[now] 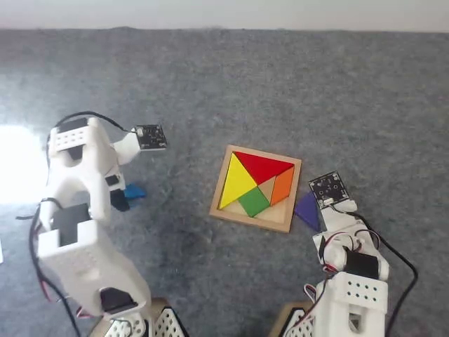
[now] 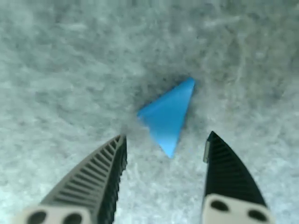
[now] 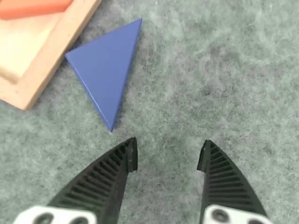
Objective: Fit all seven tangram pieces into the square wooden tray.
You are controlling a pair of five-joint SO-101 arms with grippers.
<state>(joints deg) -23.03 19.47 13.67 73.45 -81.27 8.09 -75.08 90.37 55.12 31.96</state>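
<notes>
From the high view, we see the square wooden tray (image 1: 286, 223) partly filled: a large red triangle (image 1: 263, 166), a large yellow triangle (image 1: 236, 184), a green square (image 1: 252, 202) and an orange parallelogram (image 1: 282, 186) sit inside it. A small tan patch between them could be a fifth piece or bare wood; we cannot tell. A dark blue triangle (image 1: 306, 209) lies just outside the tray, and a light blue triangle (image 1: 135, 191) lies well apart from the tray, on the opposite side. In the left wrist view, the left gripper (image 2: 167, 137) hangs with fingers spread over the light blue triangle (image 2: 168, 112), gripping nothing. In the right wrist view, the right gripper (image 3: 169, 141) is likewise spread and empty; the dark blue triangle (image 3: 107, 70) rests against the tray's outer rim (image 3: 51, 51), ahead of the fingers. We judge at least two pieces remain to be placed.
</notes>
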